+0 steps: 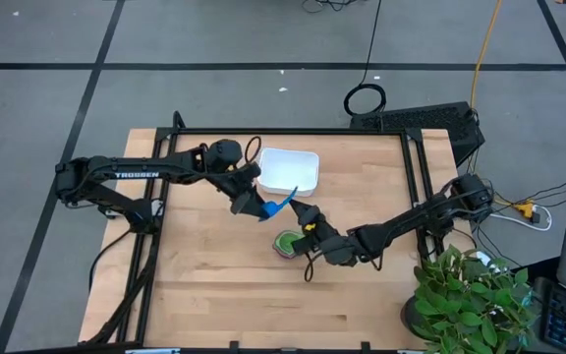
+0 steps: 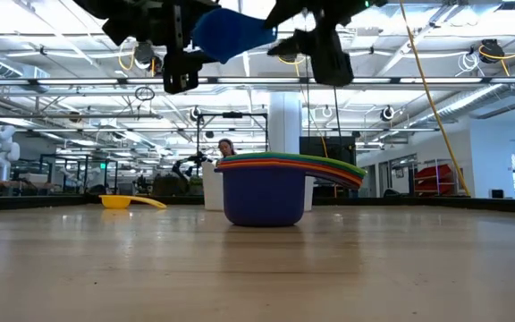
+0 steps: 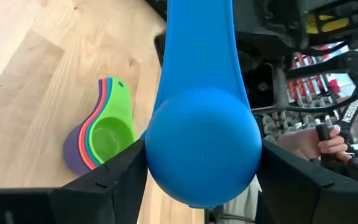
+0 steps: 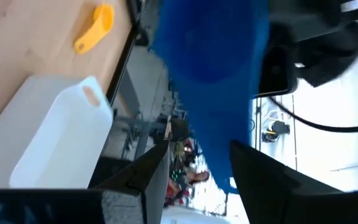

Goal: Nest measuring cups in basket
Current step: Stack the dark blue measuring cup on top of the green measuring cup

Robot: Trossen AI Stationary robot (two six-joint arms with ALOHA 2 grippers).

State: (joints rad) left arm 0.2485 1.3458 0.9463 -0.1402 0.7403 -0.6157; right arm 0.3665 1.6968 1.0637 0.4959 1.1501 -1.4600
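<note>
My left gripper point(image 1: 252, 205) is shut on the blue measuring cup point(image 1: 275, 205), held high above the table; the cup also shows in the low view point(image 2: 231, 31). My right gripper point(image 1: 304, 214) is open, and its fingers stand on either side of the cup's handle point(image 4: 225, 155); whether they touch it I cannot tell. A nested stack of cups point(image 1: 288, 242), navy at the bottom and green on top, stands on its base on the table below. The white basket point(image 1: 289, 169) lies behind it. A yellow cup point(image 2: 128, 202) lies on the table, apart from the stack. My left gripper pinches the blue cup's round bowl point(image 3: 204, 149) between its two fingers point(image 3: 114, 180), one on each side. The bowl's rounded underside faces the wrist camera. The handle point(image 3: 197, 43) sticks out beyond the fingers toward my right gripper. The cup is lifted clear of the table.
A potted plant point(image 1: 470, 295) stands at the table's near right corner. Black frame rails point(image 1: 416, 167) run along the table's sides. A person's hand point(image 3: 329, 140) shows in the room beyond the table.
</note>
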